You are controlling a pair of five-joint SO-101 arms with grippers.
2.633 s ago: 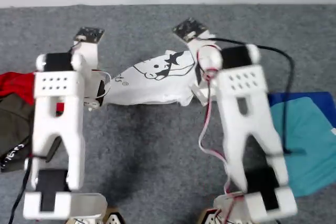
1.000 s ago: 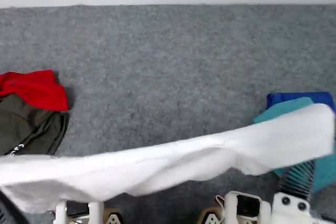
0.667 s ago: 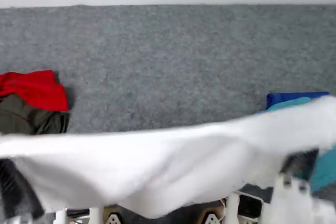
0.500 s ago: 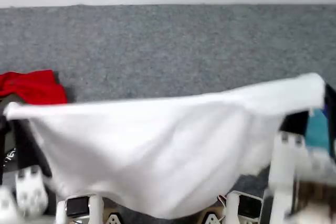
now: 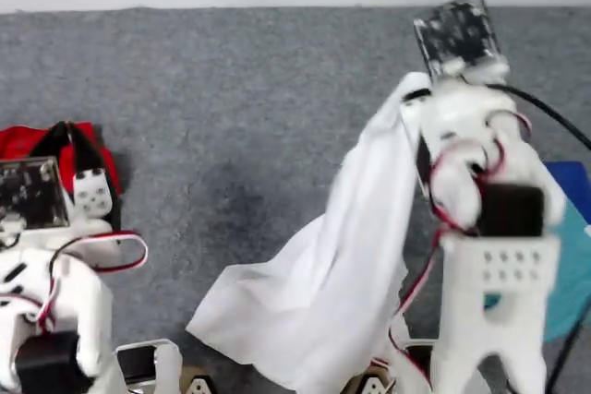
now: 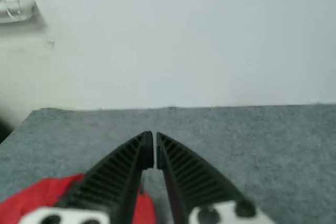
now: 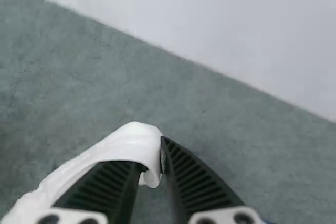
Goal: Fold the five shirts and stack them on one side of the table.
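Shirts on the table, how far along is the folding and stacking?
Looks done: a teal shirt lies on a blue shirt at the table's right edge, apparently the stack. In hand: the white shirt hangs unfolded from the right pincer, which is shut on it. Left: fold and stack that one, plus the red and dark olive shirts bunched at the left edge near the left pincer, shut and empty.

**Shirt dropped on one side**

The white cotton shirt [image 5: 323,292], earlier stretched wide between both grippers, now hangs limp beneath the right gripper [image 7: 156,148] alone. The left gripper [image 6: 154,139] has let go, its jaws closed on nothing.
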